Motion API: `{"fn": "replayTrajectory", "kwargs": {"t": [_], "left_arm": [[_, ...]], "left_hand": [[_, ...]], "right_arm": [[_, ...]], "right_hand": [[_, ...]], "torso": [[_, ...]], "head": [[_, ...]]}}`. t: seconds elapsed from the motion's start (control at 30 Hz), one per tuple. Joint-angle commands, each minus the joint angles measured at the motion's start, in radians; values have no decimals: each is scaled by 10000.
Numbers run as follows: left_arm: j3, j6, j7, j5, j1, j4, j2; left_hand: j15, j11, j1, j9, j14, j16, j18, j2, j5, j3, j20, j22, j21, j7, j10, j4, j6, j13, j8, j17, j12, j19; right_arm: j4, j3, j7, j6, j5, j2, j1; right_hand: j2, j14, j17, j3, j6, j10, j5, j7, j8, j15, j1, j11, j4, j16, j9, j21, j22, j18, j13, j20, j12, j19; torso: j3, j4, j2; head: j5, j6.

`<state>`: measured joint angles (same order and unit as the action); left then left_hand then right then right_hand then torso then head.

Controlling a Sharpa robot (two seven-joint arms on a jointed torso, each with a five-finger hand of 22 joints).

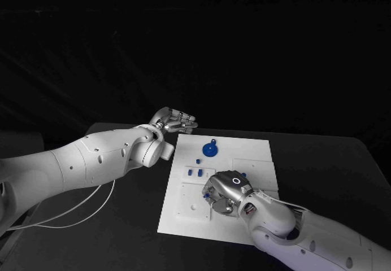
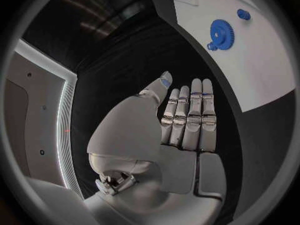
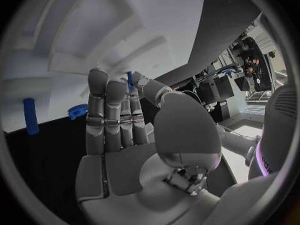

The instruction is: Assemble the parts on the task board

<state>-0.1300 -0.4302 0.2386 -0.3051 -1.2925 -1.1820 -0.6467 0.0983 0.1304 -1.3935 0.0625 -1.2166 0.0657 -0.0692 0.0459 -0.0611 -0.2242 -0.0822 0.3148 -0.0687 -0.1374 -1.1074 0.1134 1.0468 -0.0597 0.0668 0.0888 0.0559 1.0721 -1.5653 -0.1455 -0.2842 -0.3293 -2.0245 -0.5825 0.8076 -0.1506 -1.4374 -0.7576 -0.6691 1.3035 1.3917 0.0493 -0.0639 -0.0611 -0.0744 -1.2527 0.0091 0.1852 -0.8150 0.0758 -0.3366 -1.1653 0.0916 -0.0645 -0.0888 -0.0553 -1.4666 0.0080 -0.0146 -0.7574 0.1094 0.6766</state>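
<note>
The right hand (image 1: 228, 193) pinches a small blue peg (image 3: 130, 78) over the white board (image 1: 252, 152). The left hand (image 1: 176, 119), fingers straight, holds nothing; a blue gear (image 1: 210, 149) lies nearby.

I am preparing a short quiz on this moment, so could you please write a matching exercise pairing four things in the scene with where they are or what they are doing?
Things:
1. left robot hand
2. right robot hand
3. blue gear
4. task board

Places or states:
A. lies flat on the board's far half
B. white plate in the middle of the black table
C. over the board's near half, a small blue part at its fingertips
D. off the board beyond its far left corner, fingers straight, holding nothing

Pairs: 1-D, 2-C, 3-A, 4-B
</note>
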Motion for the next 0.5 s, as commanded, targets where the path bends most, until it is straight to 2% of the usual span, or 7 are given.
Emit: {"fn": "replayTrajectory", "kwargs": {"t": [0.03, 0.5], "left_arm": [[10, 111, 77, -14, -12, -13, 6], [10, 135, 71, -16, -12, -10, 13]], "left_hand": [[16, 16, 13, 1, 73, -37, 43, -72, -55, -19, 23, -8, -37, -50, 42, 11, 30, -1, -30, -17, 30, -61], [23, 21, 8, 1, 90, -37, 41, -72, -56, -13, 16, -25, -34, -52, 59, 13, 29, -1, -30, -21, 30, -70]], "right_arm": [[-12, 11, -173, 60, -188, -18, -34], [-23, 8, -474, -146, -349, 33, -48]], "right_hand": [[105, -43, -7, -43, 72, 82, 38, -25, -35, -11, -28, -19, 42, -14, 16, -33, -18, 199, -13, -96, -51, -354], [95, -44, -14, -62, 86, 94, 34, -20, -35, -14, -23, -23, 50, -23, 14, -97, -62, 198, -12, -100, -51, -360]], "torso": [[-2, 0, 1], [-7, -8, 0]], "head": [[-18, -23], [-42, -30]]}}
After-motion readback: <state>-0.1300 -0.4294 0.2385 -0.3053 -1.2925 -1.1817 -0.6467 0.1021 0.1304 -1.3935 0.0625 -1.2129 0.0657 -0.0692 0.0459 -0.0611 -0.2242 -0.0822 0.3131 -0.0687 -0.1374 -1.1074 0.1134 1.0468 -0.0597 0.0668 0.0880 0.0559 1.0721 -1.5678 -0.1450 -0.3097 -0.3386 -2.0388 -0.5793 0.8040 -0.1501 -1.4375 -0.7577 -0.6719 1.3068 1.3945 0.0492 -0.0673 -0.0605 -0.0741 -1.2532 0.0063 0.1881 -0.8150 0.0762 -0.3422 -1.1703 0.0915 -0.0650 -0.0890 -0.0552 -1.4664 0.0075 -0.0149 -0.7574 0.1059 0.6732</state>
